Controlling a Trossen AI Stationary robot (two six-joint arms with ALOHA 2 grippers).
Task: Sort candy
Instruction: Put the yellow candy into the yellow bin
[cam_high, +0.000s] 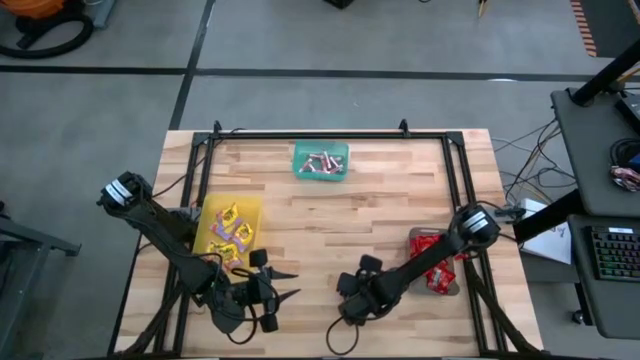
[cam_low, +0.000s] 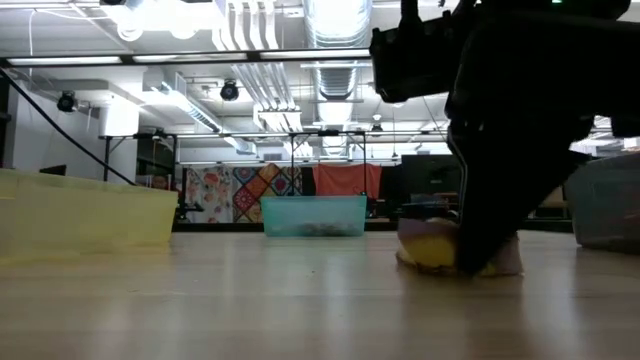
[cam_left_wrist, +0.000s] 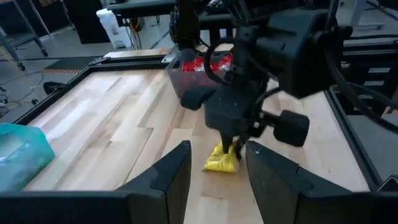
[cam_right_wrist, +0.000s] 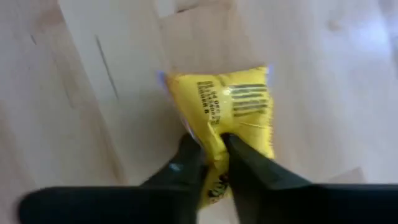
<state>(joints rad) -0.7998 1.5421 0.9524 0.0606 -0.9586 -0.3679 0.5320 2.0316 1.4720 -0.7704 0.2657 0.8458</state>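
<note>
Yellow candy packet (cam_right_wrist: 227, 109) lies on the wooden surface (cam_high: 340, 225), pinched between the right gripper's (cam_right_wrist: 214, 146) nearly closed fingers, with that arm reaching steeply down onto it. The left gripper (cam_high: 283, 283) hovers well above the table just beside it, fingers spread and holding nothing, pointing at the packet.

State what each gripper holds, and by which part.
The right gripper pinches the yellow candy packet at one end edge, on the table. The left gripper stands open, holding nothing.

Grey concrete floor (cam_high: 300, 40), ceiling lights (cam_low: 250, 20), patterned wall hangings (cam_low: 240, 192).
</note>
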